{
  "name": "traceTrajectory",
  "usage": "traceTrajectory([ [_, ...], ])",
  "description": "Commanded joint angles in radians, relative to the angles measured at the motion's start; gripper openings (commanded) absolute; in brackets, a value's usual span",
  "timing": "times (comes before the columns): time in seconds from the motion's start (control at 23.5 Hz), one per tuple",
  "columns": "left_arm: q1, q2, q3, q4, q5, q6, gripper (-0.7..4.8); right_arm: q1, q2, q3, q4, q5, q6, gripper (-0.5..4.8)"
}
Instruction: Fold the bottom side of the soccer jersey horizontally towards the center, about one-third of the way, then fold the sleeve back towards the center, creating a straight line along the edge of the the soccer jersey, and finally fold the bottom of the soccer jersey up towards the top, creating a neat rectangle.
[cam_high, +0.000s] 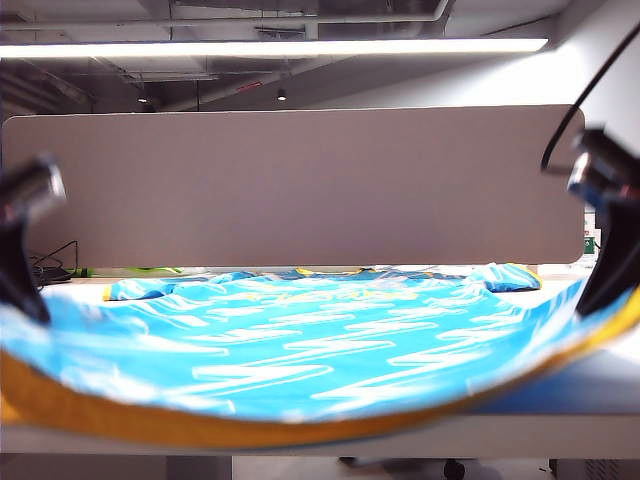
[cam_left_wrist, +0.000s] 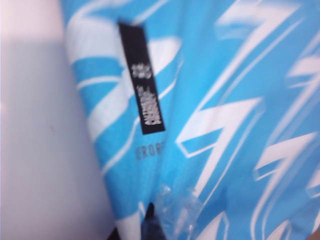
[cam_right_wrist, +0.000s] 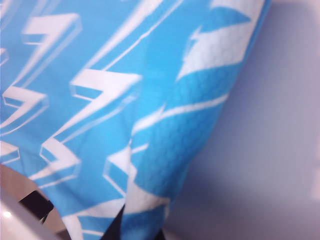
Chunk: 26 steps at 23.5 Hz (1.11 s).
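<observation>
Blue soccer jersey (cam_high: 330, 340) between both clamped grippers (cam_left_wrist: 167, 220) (cam_right_wrist: 135, 227)

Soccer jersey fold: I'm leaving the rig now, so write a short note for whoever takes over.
Left gripper: shut on the soccer jersey at its near left corner, lifted off the table.
Right gripper: shut on the jersey's near right corner, also lifted.
Jersey: spread across the table, collar and sleeves at the far side; the near yellow-trimmed hem hangs in a sagging arc between the two grippers.
Done: both near corners gripped and raised.
Left: carry the hem towards the center, lay it down, fold the sleeve, then the last fold into a rectangle.
</observation>
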Motion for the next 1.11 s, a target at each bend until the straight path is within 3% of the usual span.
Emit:
traceTrajectory([
  [0.04,-0.002,-0.243,0.006,-0.177,-0.006,0.008,-0.05,0.010,-0.164,0.005,-0.169,-0.005,-0.006,-0.09],
  [0.3,-0.002,-0.628,0.006,-0.488,-0.006,-0.039,-0.05,0.039,-0.462,0.005,-0.432,-0.003,-0.038,-0.09],
  [0.6,-0.001,-0.880,0.006,-0.649,-0.007,-0.091,-0.05,0.042,-0.763,0.005,-0.525,0.013,0.070,-0.09],
  [0.81,0.001,-0.847,0.006,-0.537,-0.035,-0.090,-0.05,0.042,-0.805,0.005,-0.349,0.047,0.163,-0.09],
  [1.02,0.001,-0.619,0.007,-0.253,-0.042,-0.080,-0.05,0.042,-0.584,0.006,-0.043,0.042,0.180,-0.09],
  [1.11,0.002,-0.397,0.024,-0.019,-0.044,-0.084,-0.05,0.042,-0.356,0.032,0.156,0.045,0.180,-0.09],
])
